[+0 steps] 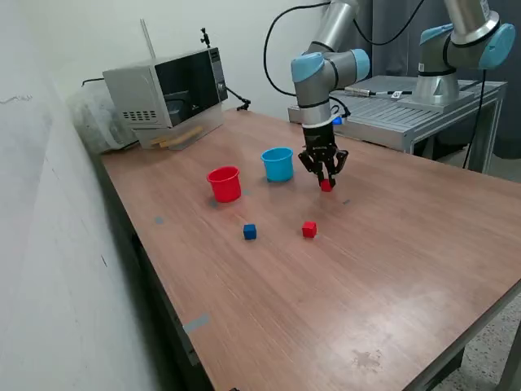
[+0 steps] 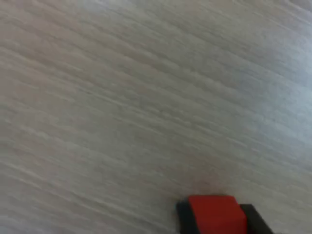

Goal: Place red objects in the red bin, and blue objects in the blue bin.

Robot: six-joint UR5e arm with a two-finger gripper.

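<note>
While the tool [image 1: 326,181] grips one red cube [image 1: 326,186] just beside the blue bin [image 1: 278,164], red bin [image 1: 225,183] sits near; contents can't be seen. 2nd red cube [image 1: 309,230] & blue cube [image 1: 250,232] lie on tabletop [image 1: 391,261].

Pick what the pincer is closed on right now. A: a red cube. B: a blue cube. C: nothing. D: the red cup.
A: the pincer has a red cube between its fingers, and the wrist view shows that cube flanked by dark fingers.
</note>
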